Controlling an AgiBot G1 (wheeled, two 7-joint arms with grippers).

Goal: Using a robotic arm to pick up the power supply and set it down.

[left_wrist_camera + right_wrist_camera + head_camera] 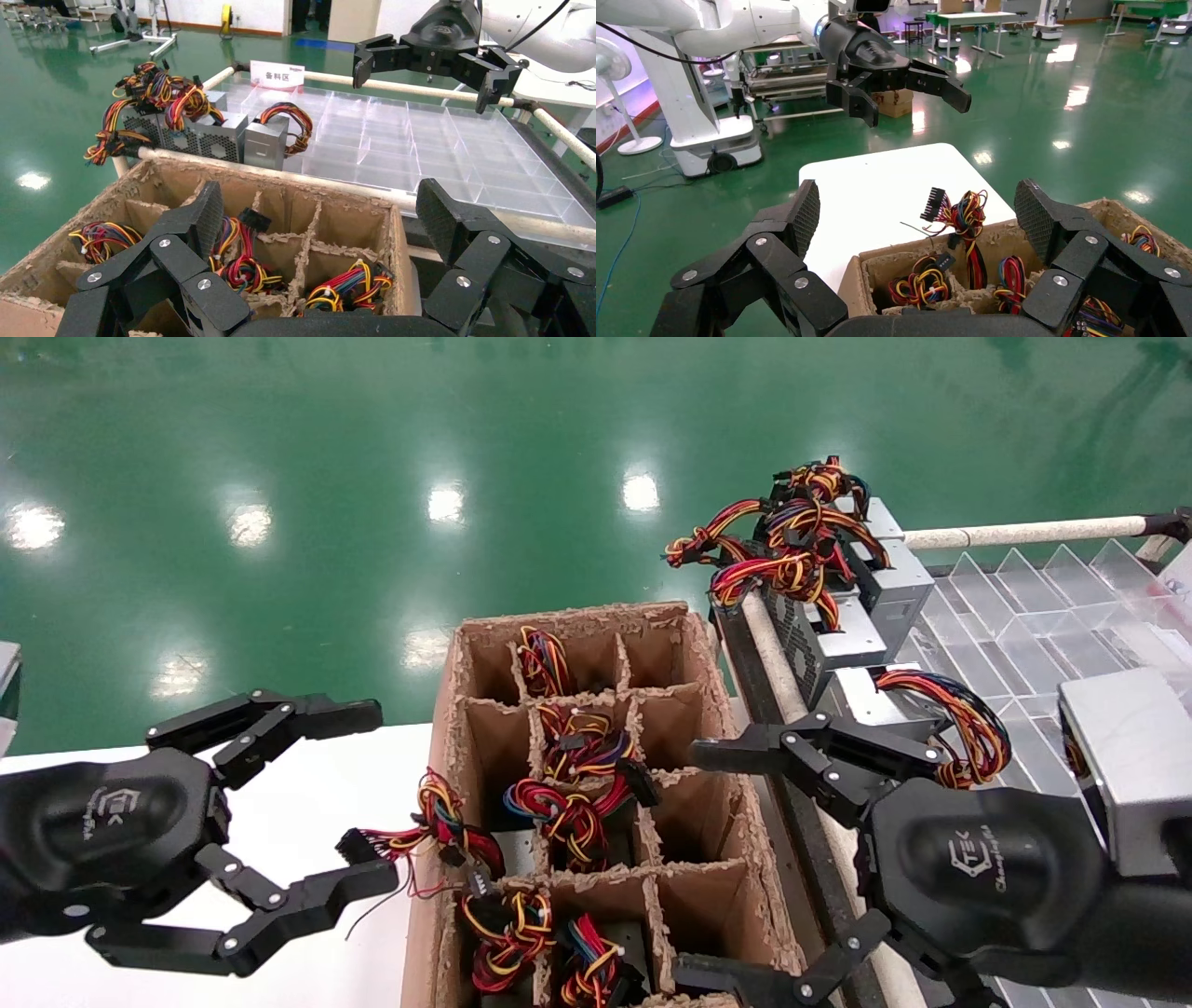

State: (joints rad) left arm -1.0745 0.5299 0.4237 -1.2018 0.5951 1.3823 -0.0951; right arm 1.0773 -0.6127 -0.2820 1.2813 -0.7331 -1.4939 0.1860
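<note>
Your left gripper (368, 794) and right gripper (689, 864) hung open over the white table (289, 822) and crate (717, 710), glossy green floor (372, 449) beyond.

I have two black grippers, my left gripper (368, 794) and my right gripper (694, 864), both spread wide and empty. One brown cardboard crate (717, 710) with dividers sits on one white tabletop (289, 803), and about six of its cells hold coloured wire bundles (568, 747). Beside it, one clear divided tray (1015, 607) carries at least four grey power supplies (894, 579).
</note>
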